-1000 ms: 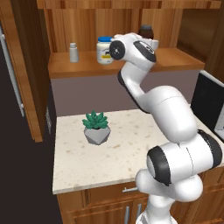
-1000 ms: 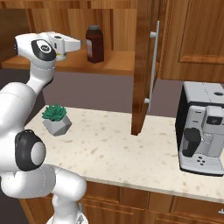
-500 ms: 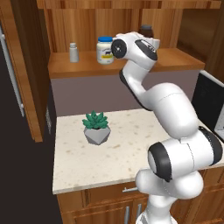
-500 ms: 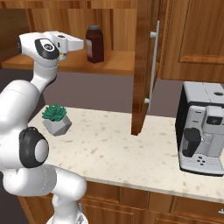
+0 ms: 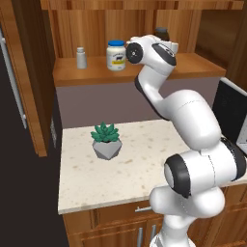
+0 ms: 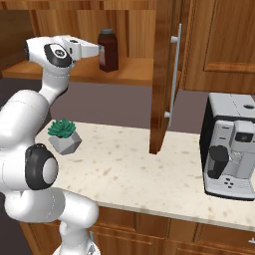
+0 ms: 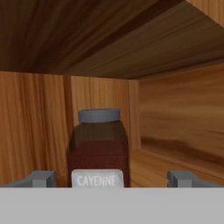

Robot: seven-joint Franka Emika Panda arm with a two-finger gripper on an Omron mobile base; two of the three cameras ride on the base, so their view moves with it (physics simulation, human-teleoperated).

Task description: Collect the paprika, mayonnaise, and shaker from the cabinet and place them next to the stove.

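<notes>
Paprika: small dark red-brown squarish bottle (image 7: 99, 148), grey-brown cap, white label reading CAYENNE low on its front. It stands upright at lower centre of the hand view, on the wooden shelf of the open brown wall cabinet (image 7: 175, 113). Bare shelf board lies to its right, up to the side wall; the back panel is close behind it and the cabinet roof sits well above the cap. In the right base view the same bottle (image 6: 108, 50) stands at upper centre-left, near the front edge of the shelf, with open shelf between it and the door.

Gripper (image 7: 111, 178): the two dark finger tips rise at the bottom of the hand view, one at each side of the bottle and apart from it. Jaws spread wide, holding nothing. In the right base view the white hand (image 6: 84, 50) reaches level toward the bottle, its tip just beside it; whether they touch I cannot tell.

Squat white jar with blue lid (image 5: 116, 55), upper centre of the left base view, stands on the same shelf just left of the arm's wrist. Tiny pale grey cylinder shaker (image 5: 81, 58) is farther left, well apart from the jar, near the shelf's front edge.

Cabinet door (image 6: 167, 74) hangs open edge-on at centre of the right base view, long silver bar handle facing right.

Below: speckled pale stone counter (image 5: 130, 169), small green succulent in a grey faceted pot (image 5: 106, 141). Grey-and-black coffee machine (image 6: 230, 147) at the right.
</notes>
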